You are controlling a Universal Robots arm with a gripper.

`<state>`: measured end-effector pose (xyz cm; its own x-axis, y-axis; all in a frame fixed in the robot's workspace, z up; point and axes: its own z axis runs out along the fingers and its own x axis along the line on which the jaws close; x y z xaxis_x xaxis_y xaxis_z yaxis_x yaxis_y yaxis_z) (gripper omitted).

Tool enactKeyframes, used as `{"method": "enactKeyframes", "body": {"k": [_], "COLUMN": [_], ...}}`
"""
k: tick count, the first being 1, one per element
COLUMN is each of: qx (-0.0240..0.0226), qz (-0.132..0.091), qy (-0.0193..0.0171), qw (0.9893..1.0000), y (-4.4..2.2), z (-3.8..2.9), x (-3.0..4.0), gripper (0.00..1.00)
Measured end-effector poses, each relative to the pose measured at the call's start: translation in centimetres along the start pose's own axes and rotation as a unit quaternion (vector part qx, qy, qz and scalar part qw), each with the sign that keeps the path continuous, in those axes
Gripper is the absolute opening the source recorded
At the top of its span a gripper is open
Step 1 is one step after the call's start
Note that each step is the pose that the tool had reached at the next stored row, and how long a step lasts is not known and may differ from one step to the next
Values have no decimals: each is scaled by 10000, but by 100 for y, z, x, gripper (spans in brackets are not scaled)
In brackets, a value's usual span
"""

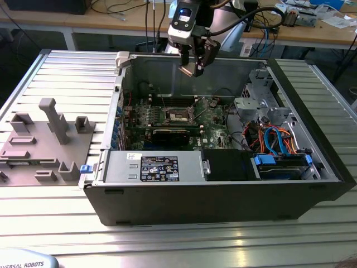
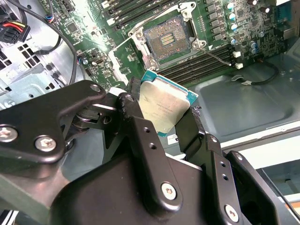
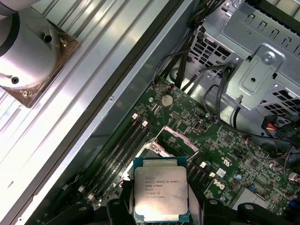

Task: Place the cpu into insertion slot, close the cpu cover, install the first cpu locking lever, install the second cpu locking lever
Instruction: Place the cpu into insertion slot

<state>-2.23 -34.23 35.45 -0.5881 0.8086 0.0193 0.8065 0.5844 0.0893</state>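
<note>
Exterior view: open computer case (image 1: 223,195) lies on its side on the ribbed aluminium bench (image 1: 167,245). The end effector (image 1: 192,70) hangs over the case's rear wall, at 12 o'clock from the green motherboard (image 1: 162,120), clear of it. Whatever sits between its fingers is too small to make out here. Mid-board is the insertion slot (image 1: 179,115), at 6 o'clock from the end effector and well apart from it. At 6 o'clock of the board is the power supply (image 1: 156,167). At 3 o'clock is the silver drive cage (image 1: 259,103), with blue and orange cables (image 1: 276,139) at its 6 o'clock. A grey fixture block (image 1: 39,145) sits on the bench at 9 o'clock of the case.

Second wrist view: end effector clenched on the cpu (image 2: 164,105), black fingers (image 2: 140,131) pinching two opposite edges. Chip is tilted, silver lid toward the camera, teal substrate edge showing around it. It hangs in the air, touching nothing but the fingers. Beyond it on the board lies the insertion slot (image 2: 167,42), contact field bare, silvery rim around it. Long black memory slots (image 2: 201,65) run alongside the slot.

First wrist view: cpu (image 3: 161,187) seen lid-on, square between the two dark fingers (image 3: 117,211). The insertion slot (image 3: 178,140) shows as a silvery frame just past the chip, apart from it. Memory slots (image 3: 124,145) run beside it, and a coin cell (image 3: 166,100) sits further along the board. The drive cage (image 3: 262,61) stands past the board, and a robot arm's grey base stands bolted to the bench ribs.
</note>
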Motion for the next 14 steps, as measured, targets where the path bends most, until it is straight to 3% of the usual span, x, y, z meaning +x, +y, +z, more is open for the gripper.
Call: {"method": "enactKeyframes", "body": {"k": [14], "qx": [-2], "qz": [82], "qy": [-7], "qw": [10000], "y": [0], "z": [0], "x": [0], "gripper": [54]}}
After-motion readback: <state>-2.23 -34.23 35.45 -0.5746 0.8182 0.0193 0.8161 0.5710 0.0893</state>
